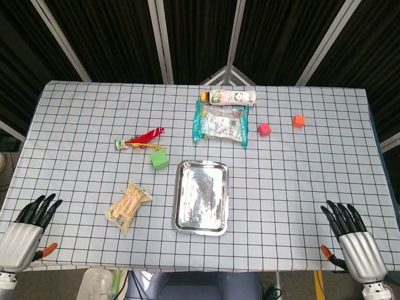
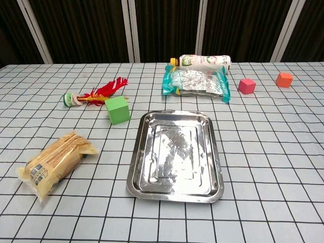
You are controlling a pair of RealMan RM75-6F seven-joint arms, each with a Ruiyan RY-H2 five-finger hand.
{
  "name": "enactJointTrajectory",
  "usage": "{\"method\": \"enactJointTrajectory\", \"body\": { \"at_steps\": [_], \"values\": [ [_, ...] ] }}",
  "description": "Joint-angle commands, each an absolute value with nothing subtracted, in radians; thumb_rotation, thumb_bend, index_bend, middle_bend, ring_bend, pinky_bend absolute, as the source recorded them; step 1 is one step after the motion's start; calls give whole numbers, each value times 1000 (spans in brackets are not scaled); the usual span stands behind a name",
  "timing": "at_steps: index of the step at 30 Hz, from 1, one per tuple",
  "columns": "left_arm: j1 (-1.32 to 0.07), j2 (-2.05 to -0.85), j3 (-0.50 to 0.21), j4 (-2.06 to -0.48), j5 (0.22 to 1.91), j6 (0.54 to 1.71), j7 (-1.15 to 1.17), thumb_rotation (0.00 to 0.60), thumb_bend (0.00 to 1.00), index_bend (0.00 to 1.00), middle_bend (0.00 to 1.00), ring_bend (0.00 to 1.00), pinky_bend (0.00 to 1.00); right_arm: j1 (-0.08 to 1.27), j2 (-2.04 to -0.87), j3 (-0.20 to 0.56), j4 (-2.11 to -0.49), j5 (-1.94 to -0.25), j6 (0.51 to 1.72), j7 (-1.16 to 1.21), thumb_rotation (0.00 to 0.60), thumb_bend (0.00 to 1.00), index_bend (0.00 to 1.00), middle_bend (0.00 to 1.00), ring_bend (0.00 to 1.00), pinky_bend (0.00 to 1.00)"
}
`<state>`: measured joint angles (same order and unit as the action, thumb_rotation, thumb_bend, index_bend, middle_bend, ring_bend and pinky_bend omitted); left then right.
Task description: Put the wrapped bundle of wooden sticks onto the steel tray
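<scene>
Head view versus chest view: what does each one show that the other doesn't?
Only the head view shows the left robot hand and right robot hand, both empty with fingers apart at the table's near edge. Only the chest view gives a low, close look, with nothing extra. Both share the wrapped bundle of wooden sticks, steel tray, green cube and bottle.

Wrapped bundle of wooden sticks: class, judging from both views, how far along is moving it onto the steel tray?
Nothing is done yet. The wrapped bundle of wooden sticks lies on the table, left of the steel tray, apart from it. Nothing is in hand: the left hand and right hand rest at the near edge, holding nothing. Grasping, carrying and placing all remain.
</scene>
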<state>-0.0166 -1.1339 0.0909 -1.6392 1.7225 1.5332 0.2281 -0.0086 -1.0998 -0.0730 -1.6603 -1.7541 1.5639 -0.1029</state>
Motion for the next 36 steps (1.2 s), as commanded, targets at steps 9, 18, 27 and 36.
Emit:
{"method": "enactJointTrajectory", "body": {
  "at_steps": [9,18,27,36],
  "values": [
    [-101,-1217,63,-1626,1764,1421,374,600,24,0,0,0,28,8,-1086,-62,-1651,-1717,1533,-47,600,307,0,0,0,0],
    [-271,-1341,1,-1720,1635,1079,702,600,0,0,0,0,0,27,-1065,-32,-1627,-1655,1511,43,600,307,0,0,0,0],
    [-348,-1458,-47,-1675,1510,984,916,600,0,0,0,0,0,25,-1042,-10,-1612,-1597,1507,101,600,307,0,0,0,0],
    [-400,-1547,-60,-1531,1462,965,903,600,0,0,0,0,0,15,-1029,1,-1615,-1576,1522,115,600,307,0,0,0,0]
  ]
}}
